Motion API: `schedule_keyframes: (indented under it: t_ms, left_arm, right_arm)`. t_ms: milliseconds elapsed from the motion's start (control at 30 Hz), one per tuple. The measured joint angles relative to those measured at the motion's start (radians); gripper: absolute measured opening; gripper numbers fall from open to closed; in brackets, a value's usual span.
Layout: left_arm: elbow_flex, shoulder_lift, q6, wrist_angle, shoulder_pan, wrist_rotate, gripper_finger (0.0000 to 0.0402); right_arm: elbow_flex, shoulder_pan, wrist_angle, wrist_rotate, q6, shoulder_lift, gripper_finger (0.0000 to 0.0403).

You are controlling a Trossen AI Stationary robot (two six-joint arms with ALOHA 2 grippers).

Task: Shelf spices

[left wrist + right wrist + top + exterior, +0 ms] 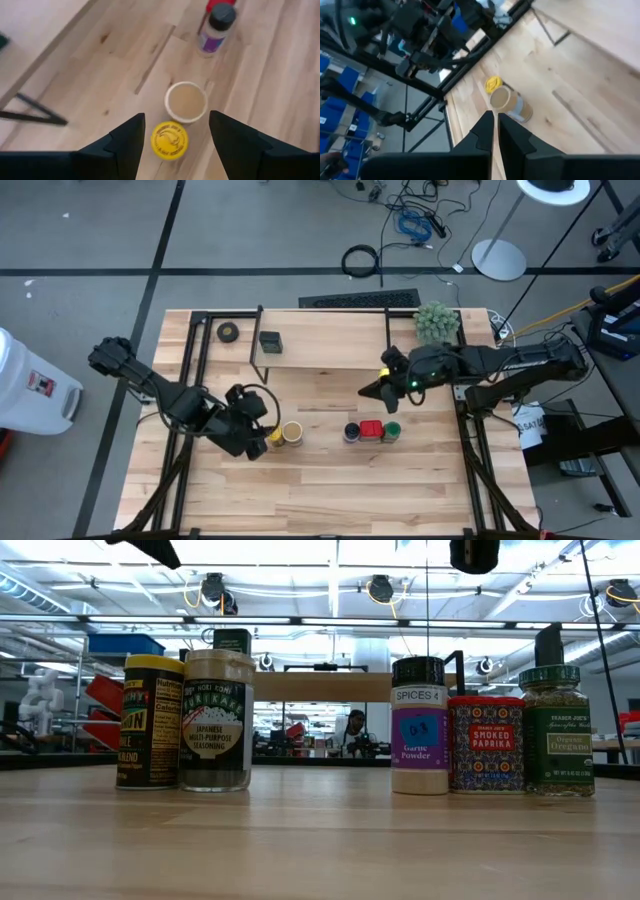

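Note:
Five spices stand on the table. The yellow-lidded jar (pixel 272 439) and the tan-lidded jar (pixel 292 433) are side by side. Farther right stand the black-lidded jar (pixel 352 432), the red square tin (pixel 371 429) and the green-lidded jar (pixel 392 432). The dark boxy tin (pixel 270 342) rests on the shelf's (pixel 330 345) wooden top. My left gripper (pixel 177 117) is open and hovers above the yellow lid (pixel 169 141), one finger to each side, touching nothing. My right gripper (pixel 368 392) is shut, in the air by the shelf's front right corner.
A black tape roll (pixel 229 332) lies left of the shelf and a fuzzy green plant ball (pixel 437 322) sits at its right end. Bare wood (pixel 330 490) stretches along the table's near side. Black frame rails (pixel 185 370) run along the table's left and right edges.

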Motion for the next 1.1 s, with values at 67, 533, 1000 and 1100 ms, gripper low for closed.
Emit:
schedule_keyframes:
  t_ms: [67,533,1000,1100]
  left_arm:
    - [-0.034,-0.030,0.009,0.054,-0.001,0.003,0.0231]
    - [-0.119,-0.088,-0.021,0.114,0.051,0.204,0.0253]
    - [-0.119,-0.088,-0.029,0.075,0.067,0.208,0.0283]
    - [-0.119,-0.088,-0.058,-0.031,0.065,0.160,0.0283]
  right_arm:
    - [0.000,0.008,0.010,-0.002,0.000,0.022,0.0013]
    - [0.108,0.008,0.239,-0.121,-0.089,0.260,0.0014]
    - [0.501,-0.033,-0.155,-0.152,-0.444,0.538,0.0090]
    - [0.501,-0.034,-0.146,-0.182,-0.449,0.583,0.0135]
